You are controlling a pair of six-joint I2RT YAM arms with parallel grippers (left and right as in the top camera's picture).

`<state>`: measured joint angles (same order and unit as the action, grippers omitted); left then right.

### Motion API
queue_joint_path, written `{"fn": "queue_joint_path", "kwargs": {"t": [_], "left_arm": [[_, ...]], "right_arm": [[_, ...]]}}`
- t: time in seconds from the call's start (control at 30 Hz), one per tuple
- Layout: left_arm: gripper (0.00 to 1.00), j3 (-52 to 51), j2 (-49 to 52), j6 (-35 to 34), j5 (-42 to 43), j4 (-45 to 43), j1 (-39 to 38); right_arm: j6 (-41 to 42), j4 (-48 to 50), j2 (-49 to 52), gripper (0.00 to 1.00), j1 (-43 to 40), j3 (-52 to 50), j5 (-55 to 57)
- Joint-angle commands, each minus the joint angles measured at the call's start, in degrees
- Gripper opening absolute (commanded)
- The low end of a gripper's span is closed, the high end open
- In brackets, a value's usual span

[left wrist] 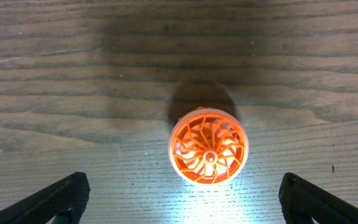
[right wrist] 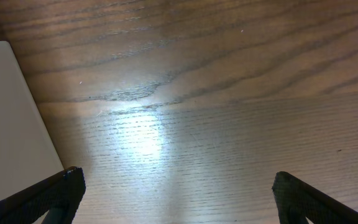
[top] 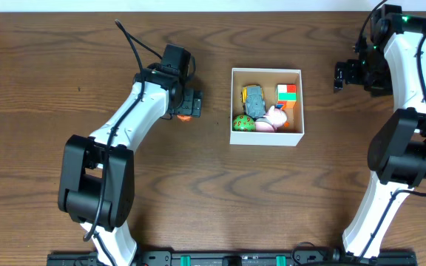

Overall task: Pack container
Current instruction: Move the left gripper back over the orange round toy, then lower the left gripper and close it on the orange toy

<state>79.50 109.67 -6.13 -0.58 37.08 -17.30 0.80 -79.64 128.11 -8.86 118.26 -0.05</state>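
Observation:
The container (top: 266, 137), a square white box with a tan inside, stands mid-table and holds several small toys: a yellow car, a green ball, a pink toy and a colour cube. Its white wall shows at the left edge of the right wrist view (right wrist: 5, 124). An orange round wheel-like toy (left wrist: 209, 146) lies on the table, also seen in the overhead view (top: 184, 116). My left gripper (left wrist: 180, 202) is open right over it, the toy just ahead of the fingertips (top: 187, 103). My right gripper (right wrist: 179, 196) (top: 340, 75) is open and empty over bare wood, right of the container.
The table is dark brown wood (top: 50, 74). Both arm bases stand at the front edge.

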Motion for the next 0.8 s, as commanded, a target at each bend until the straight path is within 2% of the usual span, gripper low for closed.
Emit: {"fn": "queue_joint_path", "kwargs": {"t": [0.0, 0.23, 0.5, 0.77], "left_arm": [[0.98, 1.42, 0.72, -0.13, 0.13, 0.17, 0.24], [0.98, 1.55, 1.64, -0.11, 0.13, 1.01, 0.24], [0.98, 9.6, 1.68, 0.39, 0.15, 8.9, 0.22], [0.98, 10.12, 3.39, 1.01, 0.15, 11.21, 0.24]], "right_arm": [[-0.66, 0.0, 0.17, 0.99, 0.26, -0.15, 0.0], [-0.66, 0.0, 0.17, 0.99, 0.26, -0.15, 0.0], [-0.68, 0.0, 0.17, 0.99, 0.26, -0.15, 0.0], [-0.66, 0.0, 0.17, 0.99, 0.26, -0.15, -0.02]]}}
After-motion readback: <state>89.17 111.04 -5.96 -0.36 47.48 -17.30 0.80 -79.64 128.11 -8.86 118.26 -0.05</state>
